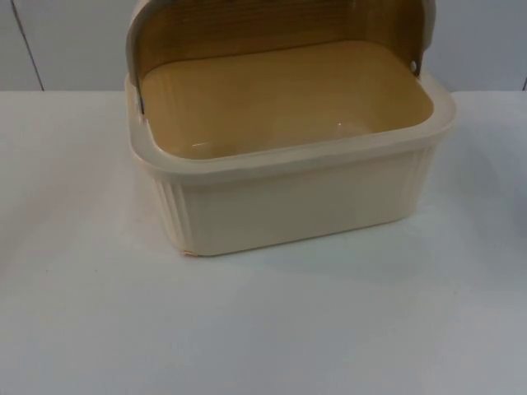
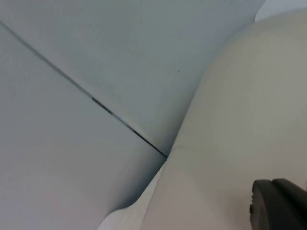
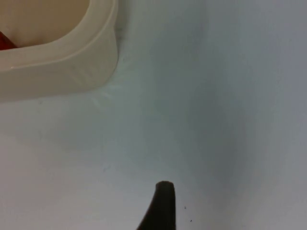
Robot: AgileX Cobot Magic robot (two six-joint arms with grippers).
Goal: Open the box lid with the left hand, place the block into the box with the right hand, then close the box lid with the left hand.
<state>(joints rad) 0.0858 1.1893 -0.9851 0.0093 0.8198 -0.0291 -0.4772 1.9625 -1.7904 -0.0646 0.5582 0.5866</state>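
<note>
A cream ribbed box (image 1: 296,197) stands in the middle of the table with its curved lid (image 1: 280,20) swung up and back, showing a yellowish inside. In the right wrist view a sliver of something red (image 3: 4,40), probably the block, lies inside the box just behind its rim (image 3: 72,45). My right gripper (image 3: 163,206) hovers over bare table beside that corner of the box (image 3: 62,72). My left gripper (image 2: 280,203) is close against the lid's cream outer surface (image 2: 244,120), near the grey wall.
The white table (image 1: 263,329) stretches in front of and on both sides of the box. The grey partition wall (image 2: 96,57) with a dark seam (image 2: 103,108) stands right behind the raised lid.
</note>
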